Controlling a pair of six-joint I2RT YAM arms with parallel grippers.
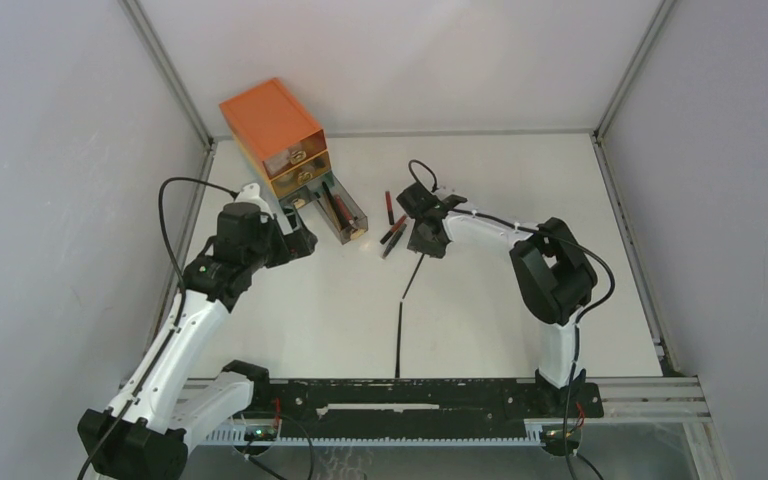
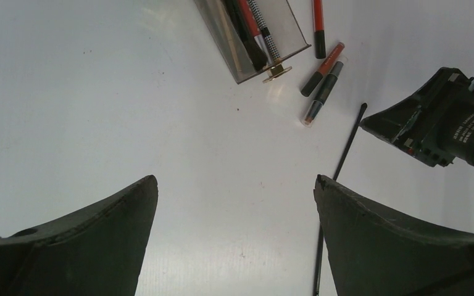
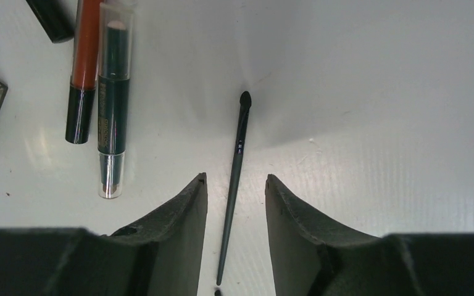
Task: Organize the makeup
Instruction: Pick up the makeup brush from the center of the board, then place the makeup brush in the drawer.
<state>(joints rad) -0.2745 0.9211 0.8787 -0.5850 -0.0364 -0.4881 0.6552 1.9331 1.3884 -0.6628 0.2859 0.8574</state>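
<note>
Makeup brush: a thin black brush with a small rounded tip [image 3: 239, 145] lies flat on the white surface [image 3: 376, 92]. Its handle runs between the fingers of the right gripper [image 3: 236, 177].
Right fingers: partly spread, one on each side of the handle, with a gap showing on both sides and nothing pinched.
Neighbouring makeup: a red pencil with a black cap [image 3: 84, 68] and a dark stick under a clear cap [image 3: 112, 105] lie side by side, to the brush's left in the right wrist view. A second thin black stick [image 1: 399, 340] lies nearer the arm bases.
Drawer: a clear drawer [image 2: 220, 32] is pulled out of the orange three-drawer box [image 1: 275, 130] and holds red and black pencils [image 2: 253, 28].
Left fingers: those of the left gripper [image 2: 234, 185] are spread wide and empty, over bare surface near the drawer.
</note>
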